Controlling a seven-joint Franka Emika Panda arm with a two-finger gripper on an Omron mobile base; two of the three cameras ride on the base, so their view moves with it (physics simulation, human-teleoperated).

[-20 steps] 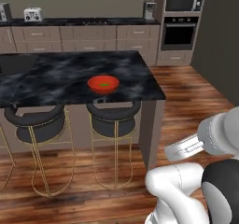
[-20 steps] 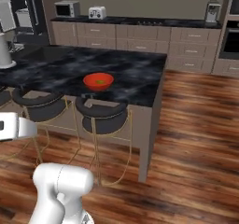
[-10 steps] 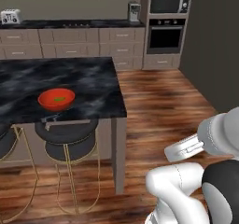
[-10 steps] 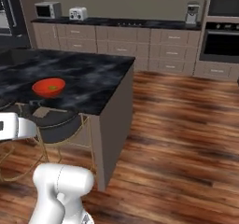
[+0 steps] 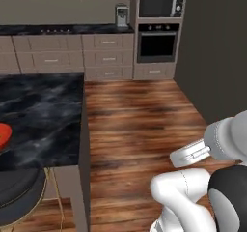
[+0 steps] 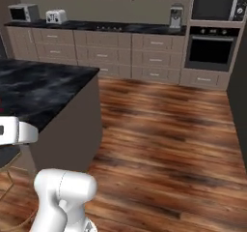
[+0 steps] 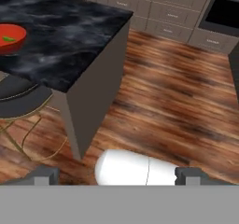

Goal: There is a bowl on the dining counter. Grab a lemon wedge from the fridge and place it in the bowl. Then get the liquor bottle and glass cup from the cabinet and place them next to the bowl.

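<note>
On dark marble counter (image 7: 70,36), red bowl (image 7: 10,36), wood floor (image 6: 169,144)

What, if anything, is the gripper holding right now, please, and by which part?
Nothing is held: the gripper is open, with only the robot's own white arm and wooden floor showing beyond its fingers.

The counter (image 7: 70,36), black marble with grey side panels, lies ahead and left of the gripper (image 7: 116,174) in the hand view, its near corner just above the left fingertip. A red bowl (image 7: 9,36) sits on it at the far left, well away from the tool, with something small and green inside. The rest of the top looks bare. A wooden floor (image 7: 177,101) runs ahead and right of the tool.
</note>
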